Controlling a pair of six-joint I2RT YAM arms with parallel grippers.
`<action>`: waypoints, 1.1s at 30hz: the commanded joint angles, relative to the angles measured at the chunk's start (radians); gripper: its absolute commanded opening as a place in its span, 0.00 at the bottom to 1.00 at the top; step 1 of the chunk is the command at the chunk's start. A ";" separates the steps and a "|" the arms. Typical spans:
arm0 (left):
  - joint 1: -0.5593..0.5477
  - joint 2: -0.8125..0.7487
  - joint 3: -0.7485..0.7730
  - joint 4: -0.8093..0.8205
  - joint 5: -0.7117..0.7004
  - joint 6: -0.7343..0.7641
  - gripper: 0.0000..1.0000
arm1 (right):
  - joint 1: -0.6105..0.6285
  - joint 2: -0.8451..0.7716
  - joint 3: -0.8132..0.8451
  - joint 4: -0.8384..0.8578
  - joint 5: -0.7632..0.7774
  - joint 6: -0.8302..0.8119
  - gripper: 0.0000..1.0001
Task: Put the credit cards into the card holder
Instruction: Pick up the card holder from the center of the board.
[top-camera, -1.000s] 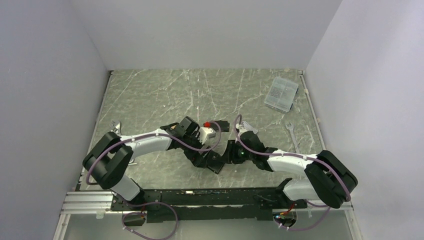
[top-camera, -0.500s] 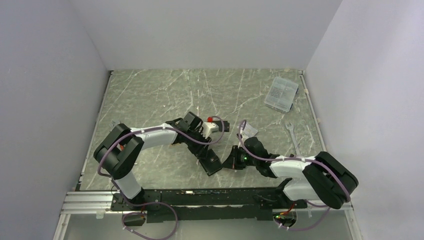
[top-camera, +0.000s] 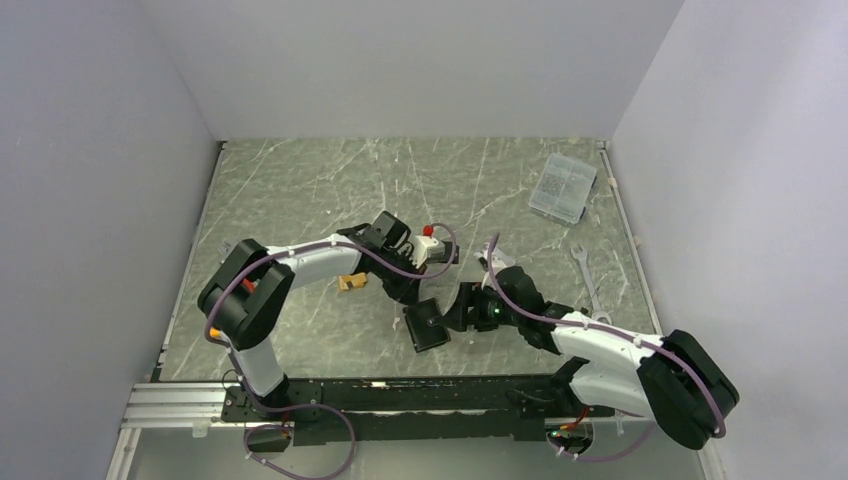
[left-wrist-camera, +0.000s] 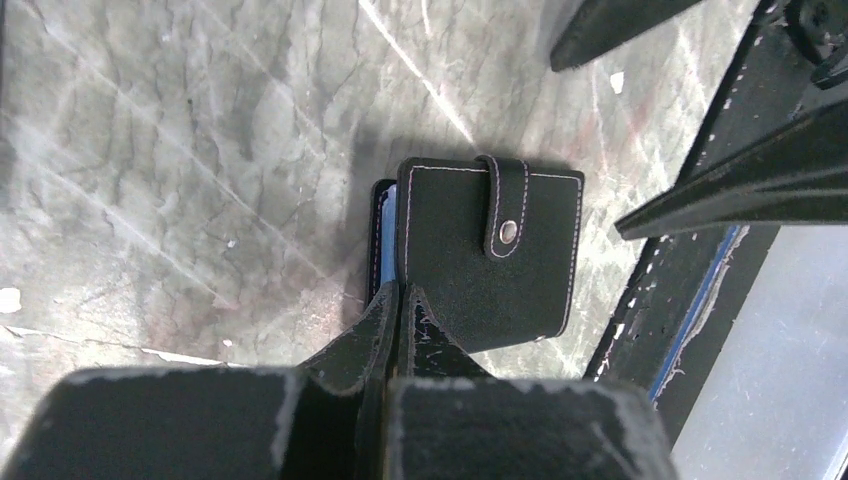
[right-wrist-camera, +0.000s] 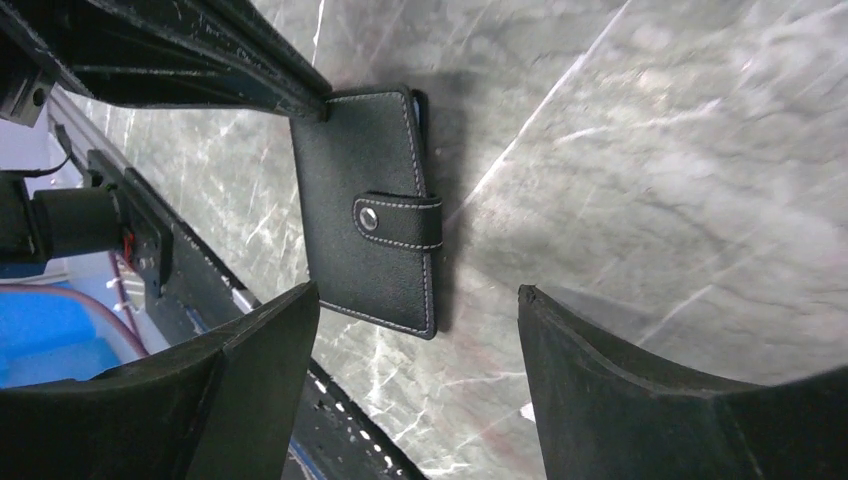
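The card holder (top-camera: 427, 325), a black wallet with its snap tab fastened, lies closed and flat on the table near the front rail. A strip of blue lining (left-wrist-camera: 386, 225) shows along one side of the card holder (left-wrist-camera: 490, 255). My left gripper (left-wrist-camera: 400, 297) is shut, its tips just over the wallet's near edge, with nothing visible between them. My right gripper (right-wrist-camera: 418, 295) stands open over a corner of the card holder (right-wrist-camera: 365, 215) without touching it. A small orange-gold piece (top-camera: 350, 284), apparently a credit card, lies beside the left forearm. No other credit cards show.
A clear plastic box (top-camera: 562, 187) sits at the back right, with a wrench (top-camera: 583, 268) nearer along the right edge. The black front rail (top-camera: 400, 390) runs close in front of the wallet. Both grippers (top-camera: 405, 292) (top-camera: 465, 305) crowd together over the wallet.
My left gripper closed from wide open and drew back a little. My right gripper opened wider. The wallet now lies uncovered on the table, and the orange-gold piece has come into view.
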 joint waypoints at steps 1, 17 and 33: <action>0.005 -0.038 0.063 -0.027 0.079 0.081 0.00 | -0.042 -0.044 0.058 -0.061 0.023 -0.106 0.76; -0.014 -0.154 0.046 -0.034 0.170 0.255 0.00 | -0.065 0.071 -0.037 0.389 -0.094 -0.107 0.81; -0.014 -0.106 0.089 -0.060 0.196 0.330 0.00 | -0.065 0.386 -0.079 0.852 -0.202 -0.048 0.69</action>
